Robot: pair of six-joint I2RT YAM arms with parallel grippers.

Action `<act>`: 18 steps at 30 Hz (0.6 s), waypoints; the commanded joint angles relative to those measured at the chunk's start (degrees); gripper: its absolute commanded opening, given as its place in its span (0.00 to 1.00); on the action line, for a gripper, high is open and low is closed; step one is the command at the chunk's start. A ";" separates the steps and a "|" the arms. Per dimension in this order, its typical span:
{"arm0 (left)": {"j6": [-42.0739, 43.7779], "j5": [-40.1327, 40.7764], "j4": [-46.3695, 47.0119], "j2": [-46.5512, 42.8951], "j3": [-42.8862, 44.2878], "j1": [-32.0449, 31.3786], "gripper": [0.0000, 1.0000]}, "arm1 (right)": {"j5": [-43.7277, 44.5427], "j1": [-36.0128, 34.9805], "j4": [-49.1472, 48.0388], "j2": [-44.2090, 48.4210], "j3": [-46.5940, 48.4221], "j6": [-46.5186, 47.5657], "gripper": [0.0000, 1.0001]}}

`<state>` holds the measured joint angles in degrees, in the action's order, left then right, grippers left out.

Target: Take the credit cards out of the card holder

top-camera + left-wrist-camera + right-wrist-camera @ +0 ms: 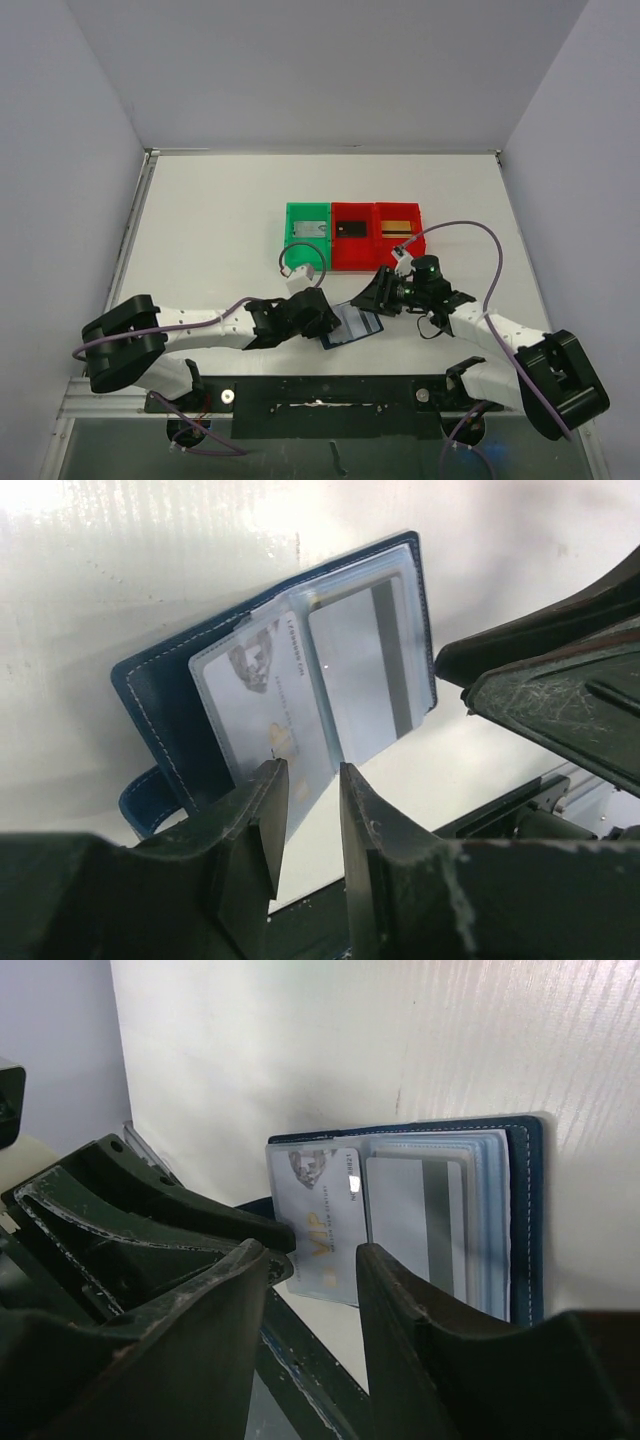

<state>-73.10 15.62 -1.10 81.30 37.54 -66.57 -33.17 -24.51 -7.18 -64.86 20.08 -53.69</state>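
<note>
The navy card holder point(352, 324) lies open on the table between my two grippers. In the left wrist view its cover point(150, 705) and clear pockets show a silver-grey card point(262, 695) and a pale card with a dark stripe point(365, 660). My left gripper point(312, 780) stands at the pockets' near edge, jaws a narrow gap apart with nothing between them. My right gripper point(315, 1260) is open and empty, just short of the silver VIP card point(320, 1215). In the top view the left gripper point(322, 314) and the right gripper point(385, 293) flank the holder.
At the back stand a green tray point(292, 240) with a silver-grey card point(310, 229), a red tray point(352, 256) with a black card point(349, 227), and a second red tray point(412, 242) with a gold-orange card point(397, 226). The table's front rail point(320, 400) is close in front of the holder.
</note>
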 commanded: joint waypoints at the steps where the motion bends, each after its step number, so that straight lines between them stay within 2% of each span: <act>1: -0.33 0.37 0.13 1.58 0.34 0.30 0.24 | -1.86 -1.17 -0.61 -3.18 3.61 3.27 0.39; 6: -0.78 0.57 -1.97 2.80 -0.70 0.17 0.18 | -1.87 -3.75 0.18 -6.96 5.61 4.58 0.33; 11: -1.45 1.16 -4.14 3.36 -0.73 0.05 0.17 | 0.03 -6.53 2.55 -9.87 7.77 6.12 0.30; 18: -1.68 1.13 -3.13 3.00 -2.21 -0.10 0.17 | 6.27 -8.85 9.58 -11.74 10.51 9.01 0.32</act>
<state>-74.39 15.86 -4.12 84.47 36.25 -66.59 -31.00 -32.45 -1.45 -76.09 27.24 -47.66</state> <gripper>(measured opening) 0.170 0.314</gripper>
